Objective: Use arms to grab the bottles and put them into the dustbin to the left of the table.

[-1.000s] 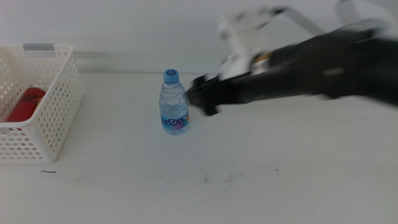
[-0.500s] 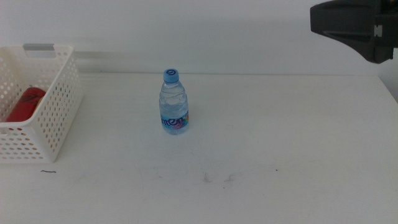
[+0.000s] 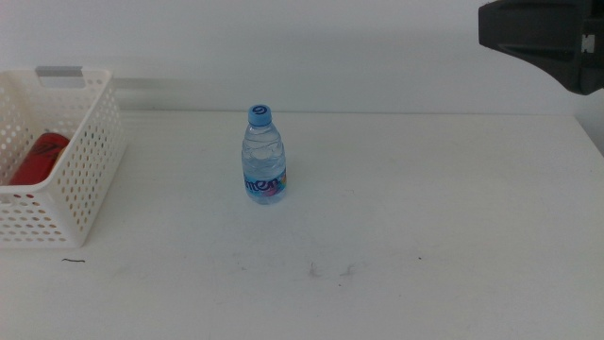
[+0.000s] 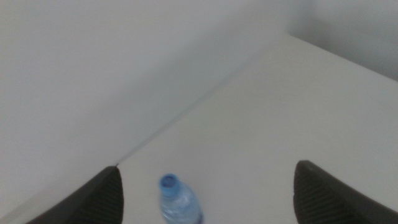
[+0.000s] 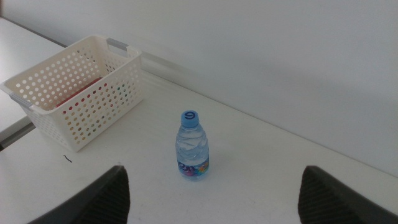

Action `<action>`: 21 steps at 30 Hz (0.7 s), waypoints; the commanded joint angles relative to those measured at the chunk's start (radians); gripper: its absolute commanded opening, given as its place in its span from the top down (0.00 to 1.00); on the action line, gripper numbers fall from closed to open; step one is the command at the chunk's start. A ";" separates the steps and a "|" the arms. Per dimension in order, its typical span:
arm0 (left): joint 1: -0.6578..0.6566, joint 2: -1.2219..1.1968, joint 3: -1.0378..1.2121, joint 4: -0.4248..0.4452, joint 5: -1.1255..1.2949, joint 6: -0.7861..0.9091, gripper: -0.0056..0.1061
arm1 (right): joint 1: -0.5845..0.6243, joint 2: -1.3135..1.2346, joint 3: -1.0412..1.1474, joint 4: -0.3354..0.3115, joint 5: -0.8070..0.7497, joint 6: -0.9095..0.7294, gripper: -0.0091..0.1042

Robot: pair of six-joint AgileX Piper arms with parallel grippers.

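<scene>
Water bottle (image 3: 264,157) stands upright, centre-left of middle frame, well apart from white basket (image 3: 58,157) at left edge; red can (image 3: 36,157) already inside. Left gripper (image 4: 205,186) and right gripper (image 5: 214,186) both spread wide, holding nothing. Bottle looks light, thin-walled, slick, tippy. You'd best pinch mid-body near label, gently.

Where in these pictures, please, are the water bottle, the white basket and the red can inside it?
water bottle (image 3: 264,170): middle view, on its clear body above the label.
white basket (image 5: 118,93): right wrist view, on its perforated side wall.
red can (image 3: 36,157): middle view, on its red side inside the basket.
</scene>
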 commanded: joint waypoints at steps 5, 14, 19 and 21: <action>-0.005 -0.305 0.659 0.062 -0.600 -0.067 0.11 | -0.001 -0.005 0.004 -0.014 -0.008 -0.001 0.12; -0.166 -0.357 1.268 0.455 -1.256 -0.622 0.11 | -0.001 -0.005 0.004 -0.010 -0.008 -0.001 0.12; -0.162 -0.243 1.291 0.450 -1.349 -0.622 0.11 | -0.001 -0.005 0.004 -0.010 -0.008 -0.001 0.12; -0.162 -0.208 1.291 0.460 -1.373 -0.622 0.11 | -0.001 -0.005 0.004 -0.010 -0.008 -0.001 0.12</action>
